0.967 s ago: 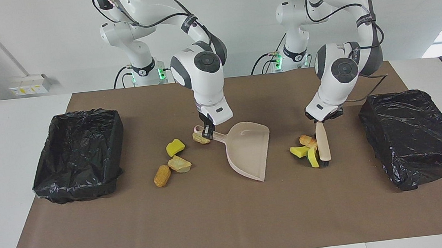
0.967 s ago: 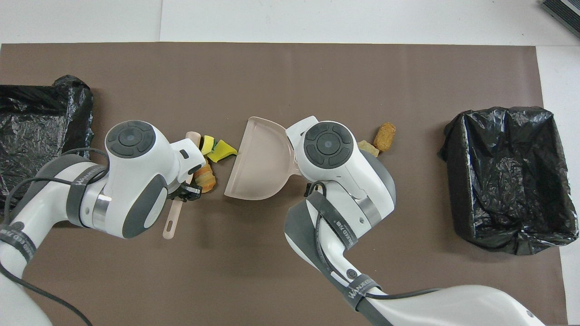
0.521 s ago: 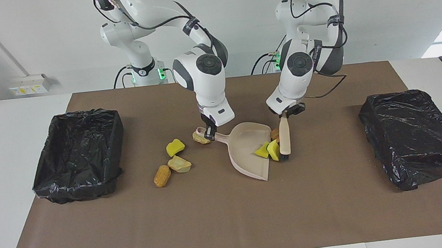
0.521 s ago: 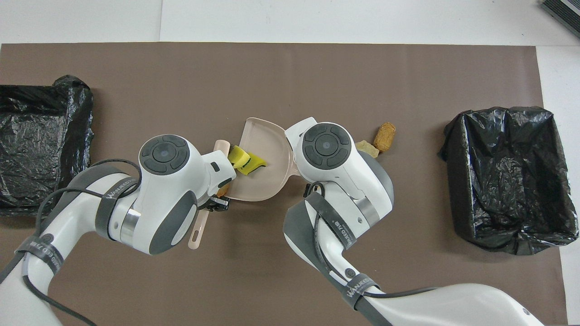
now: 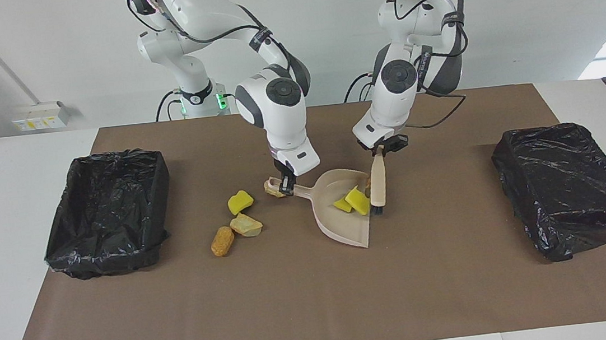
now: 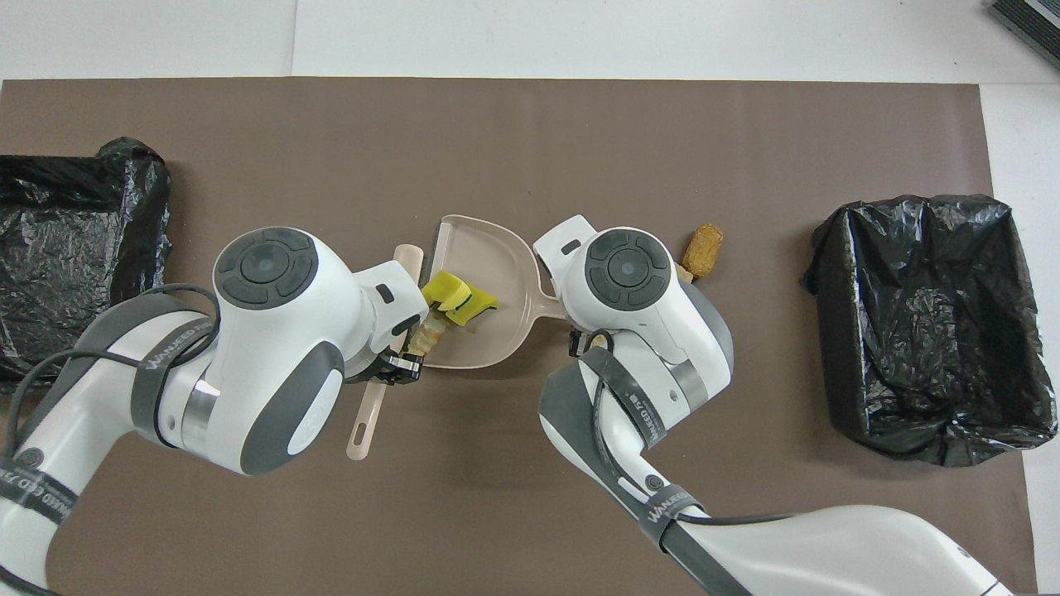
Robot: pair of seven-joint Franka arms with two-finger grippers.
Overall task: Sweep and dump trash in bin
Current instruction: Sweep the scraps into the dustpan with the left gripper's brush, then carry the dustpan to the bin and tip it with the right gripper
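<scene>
You see the left gripper [image 5: 379,151] pinching the brush [image 5: 376,185], the right gripper [image 5: 286,185] pinching the dustpan [image 5: 337,223] handle. 2 yellow trash lumps [image 5: 352,201] lie in the pan; 4 [image 5: 235,222] rest on the table beside it.

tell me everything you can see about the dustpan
The dustpan is pale pink and looks like smooth plastic: a wide shallow scoop with raised walls and a short handle. It lies flat on the brown mat mid-table, its open lip toward the left arm's end. The right gripper is shut on the handle. Two yellow chunks sit inside the scoop, and the brush, held by the left gripper, stands at the lip against them.
</scene>
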